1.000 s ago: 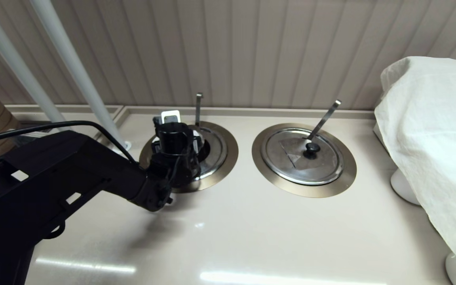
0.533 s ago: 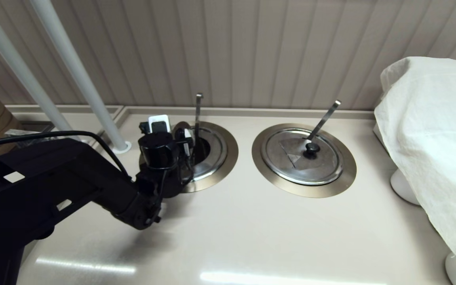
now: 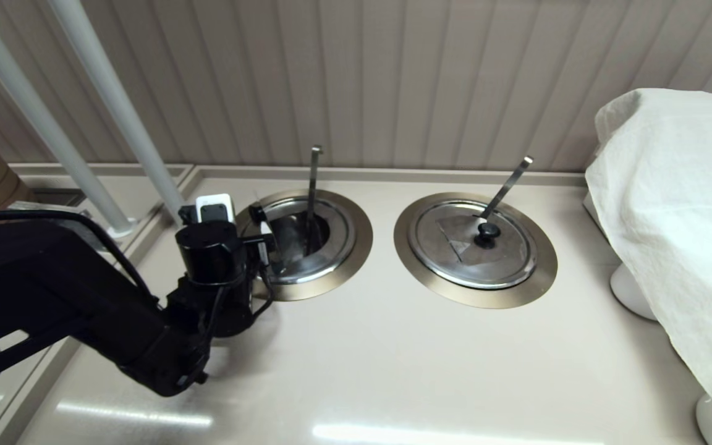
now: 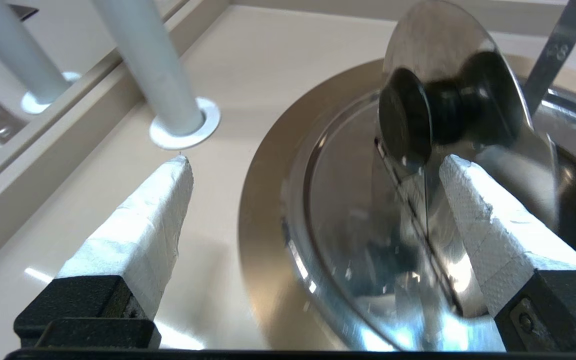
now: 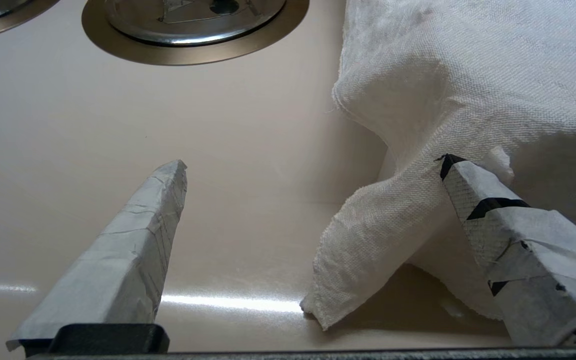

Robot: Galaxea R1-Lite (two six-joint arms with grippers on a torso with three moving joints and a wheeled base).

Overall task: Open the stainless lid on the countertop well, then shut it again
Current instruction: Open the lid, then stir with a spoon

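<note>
Careful: the flap is up and nobody is holding it

Right now the left gripper has let go; its two white fingers are spread wide with nothing between them; it sits just beside the countertop well, on the robot's left side of it. One finger pad lies close under the black knob in the left wrist view, but I cannot see it touching.

The stainless lid is on the well; its flap stands up on edge, with the knob sticking out sideways toward the gripper; the dark hole shows beside the flap. The straight utensil handle pokes up just behind it.

What could go wrong: the flap looks like it is only balancing or leaning; a small bump from a finger could make it drop shut with a bang; that might also shake the whole lid on its ring. If the gripper grabs for the knob from a bad angle, the shiny round knob could slip out. A finger could also knock the utensil handle, since it stands so near.

The other lid with the slanted handle sits well apart; it should be left alone. The right gripper waits far off with fingers spread, next to a white cloth; one finger is close to the cloth and could snag it if that arm moves.
</note>
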